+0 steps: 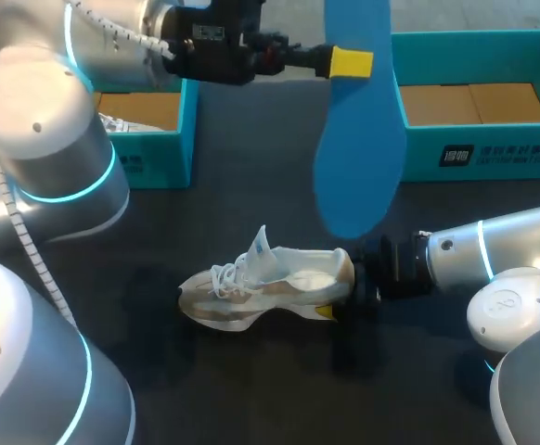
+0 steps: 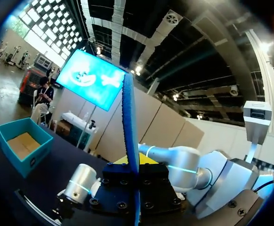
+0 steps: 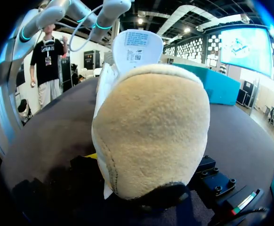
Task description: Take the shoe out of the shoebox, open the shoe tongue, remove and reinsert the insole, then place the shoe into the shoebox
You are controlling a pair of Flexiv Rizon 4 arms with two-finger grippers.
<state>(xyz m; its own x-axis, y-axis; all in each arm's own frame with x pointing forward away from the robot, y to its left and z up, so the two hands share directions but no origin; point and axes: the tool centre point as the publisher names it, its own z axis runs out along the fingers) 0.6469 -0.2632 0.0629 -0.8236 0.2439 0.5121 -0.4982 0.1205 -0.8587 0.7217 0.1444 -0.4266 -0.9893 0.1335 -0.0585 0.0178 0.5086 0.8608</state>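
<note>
On the table [image 1: 251, 389] in the head view, the shoe [image 1: 265, 283] stands on its sole, outside both the left shoebox [image 1: 149, 158] and the right shoebox [image 1: 479, 153], with its tongue [image 1: 261, 246] raised. The blue insole [image 1: 358, 148] hangs clear above it, with the left end effector [image 1: 346, 62] clenched on its upper part. The right end effector [image 1: 349, 297] sits at the heel; whether it grasps the shoe cannot be told. In the left wrist view, the insole [image 2: 129, 117] runs edge-on up through that end effector [image 2: 136, 165]. In the right wrist view, the shoe's heel [image 3: 151, 127] sits right ahead, with the tongue [image 3: 137, 47] upright beyond it. Assessment: extraction, tongue opening and insole removal appear complete. Reinsertion of the insole and the return to a shoebox are outstanding.
</note>
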